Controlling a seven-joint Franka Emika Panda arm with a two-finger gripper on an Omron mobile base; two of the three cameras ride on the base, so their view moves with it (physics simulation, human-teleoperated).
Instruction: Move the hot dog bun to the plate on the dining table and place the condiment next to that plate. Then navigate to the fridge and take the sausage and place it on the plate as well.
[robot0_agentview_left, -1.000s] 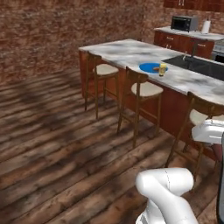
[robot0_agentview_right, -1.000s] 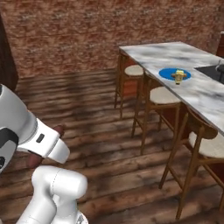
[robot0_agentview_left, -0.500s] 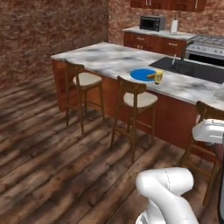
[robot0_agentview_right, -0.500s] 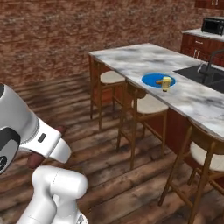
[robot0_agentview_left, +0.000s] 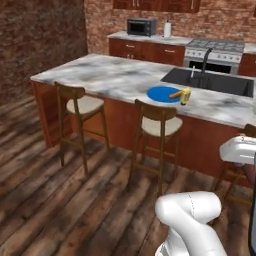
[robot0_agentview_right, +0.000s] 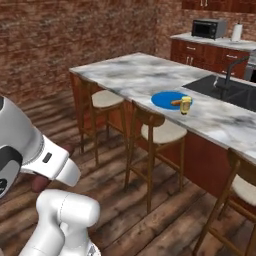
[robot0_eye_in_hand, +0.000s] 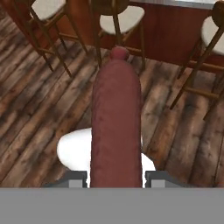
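In the left base view, the desk (robot0_agentview_left: 115, 75) is long, with a grey and white marble top. The blue plate (robot0_agentview_left: 164, 93) lies near its front edge, just left of the black sink (robot0_agentview_left: 210, 81). The hot dog bun (robot0_agentview_left: 176, 93) rests on the right side of the plate. The yellow condiment (robot0_agentview_left: 185, 96) stands upright just beside the plate on its right. Three stools (robot0_agentview_left: 80, 106) stand in front of the desk. A microwave (robot0_agentview_left: 140, 26) and a stove (robot0_agentview_left: 215, 46) sit by the far brick wall.

The right base view shows the same plate (robot0_agentview_right: 167, 98), bun (robot0_agentview_right: 176, 103) and condiment (robot0_agentview_right: 186, 105) from the other side.

The hand view shows something the base views do not. The end effector (robot0_eye_in_hand: 116, 177) is pinching the sausage (robot0_eye_in_hand: 116, 127). The dark red-brown sausage sticks out long and straight from between the two finger tips. It hangs above the wood floor (robot0_eye_in_hand: 39, 109), with stool legs further off.
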